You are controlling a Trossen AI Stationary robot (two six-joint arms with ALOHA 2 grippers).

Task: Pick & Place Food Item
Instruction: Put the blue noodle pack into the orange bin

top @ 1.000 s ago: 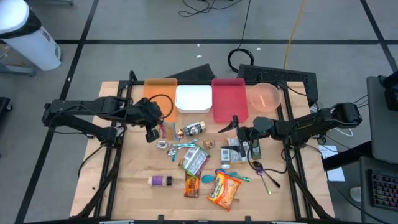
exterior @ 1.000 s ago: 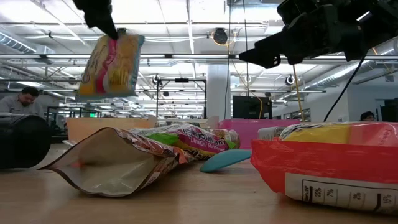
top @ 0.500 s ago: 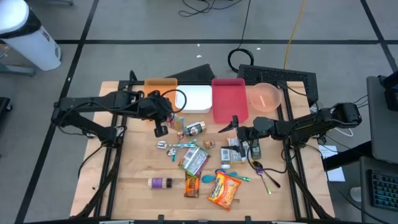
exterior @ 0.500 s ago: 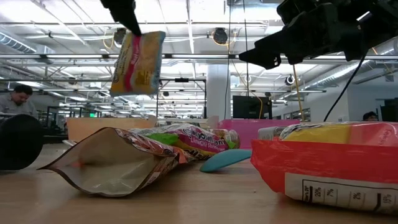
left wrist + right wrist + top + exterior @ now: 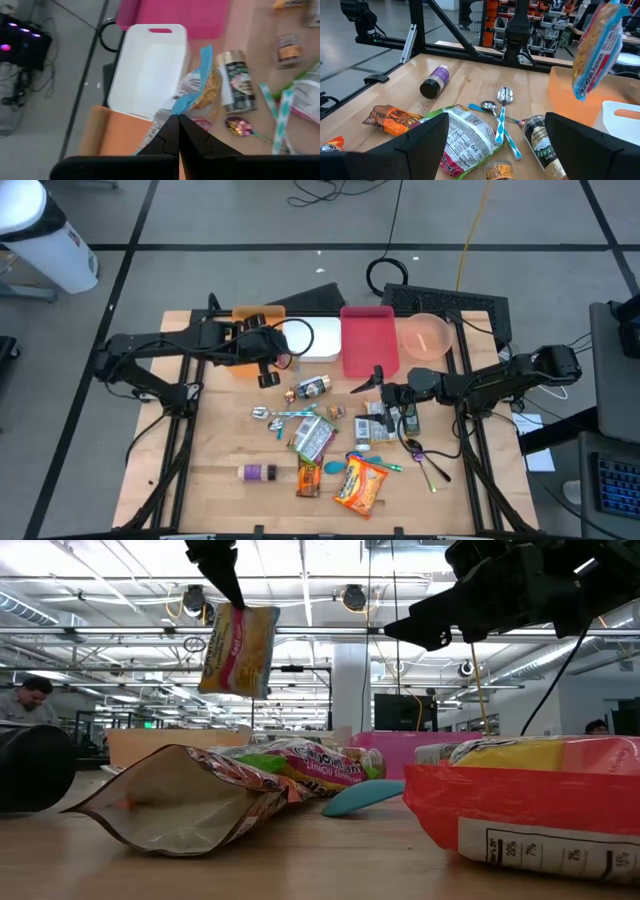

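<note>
1. Step in hand: the carry. The left pincer [image 5: 176, 119] is closed on the top edge of a snack packet [image 5: 238, 650], which hangs clear above the worktop [image 5: 220, 450].
2. Position: in the high view the left pincer [image 5: 268, 360] sits near the back row of containers, over the seam between the orange bin [image 5: 245, 317] and the white bin [image 5: 318, 335]. The left wrist view shows the packet [image 5: 192, 90] dangling by the white bin [image 5: 147, 70], with the orange bin [image 5: 115, 132] just beside it.
3. Next move, as a judgement: the packet appears bound for one of these bins; which one cannot be told. The pincer needs to settle fully over the chosen bin's opening before it lets go, since the packet swings loosely from its edge and could catch a rim.
4. Right pincer [image 5: 382, 392]: waits with fingers spread wide and holding nothing, above the clutter near the middle of the worktop, in front of the pink bin [image 5: 368, 340].
5. Writing: the packet shows yellow, pink and blue print, but no word can be read. A pouch [image 5: 300, 762] lying on the worktop carries lettering too small to read. The nearest red bag [image 5: 540, 810] bears a nutrition panel; its text is illegible.
</note>
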